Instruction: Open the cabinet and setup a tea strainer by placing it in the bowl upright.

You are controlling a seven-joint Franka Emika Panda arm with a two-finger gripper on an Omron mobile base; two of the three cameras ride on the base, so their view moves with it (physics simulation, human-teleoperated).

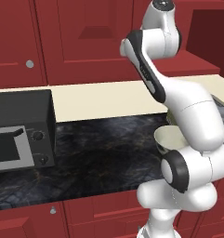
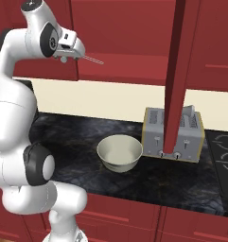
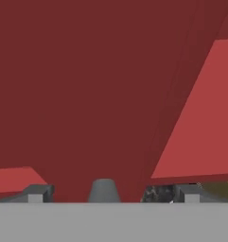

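Hiding most of the tea strainer [image 2: 94,60], the white hand of the arm is sitting high at the left of the right base view, so only a thin silver rod, which is appearing to be its handle, is sticking out past the hand. The mesh basket is not showing, and I cannot tell if the rod is touching the hand. This rod is running to the right and a little downward in that picture, with its free end pointing toward the open cabinet door [image 2: 176,71]. It is looking very thin, straight and shiny, and it is staying up at the level of the cabinet [image 2: 125,28], well above the counter [image 2: 73,137]. The gripper [image 3: 113,194] is standing spread wide, with its two dark fingertips [image 3: 37,194] far apart at the bottom of the hand view. A small grey stub [image 3: 103,190] is rising between them, too blurred to name. The bowl [image 2: 119,152] is sitting upright on the counter, just beside the toaster [image 2: 172,134], whose front the door edge is partly covering. In the left base view the arm is cutting off the right part of the bowl, and the microwave [image 1: 20,139] is getting cropped at the left edge.
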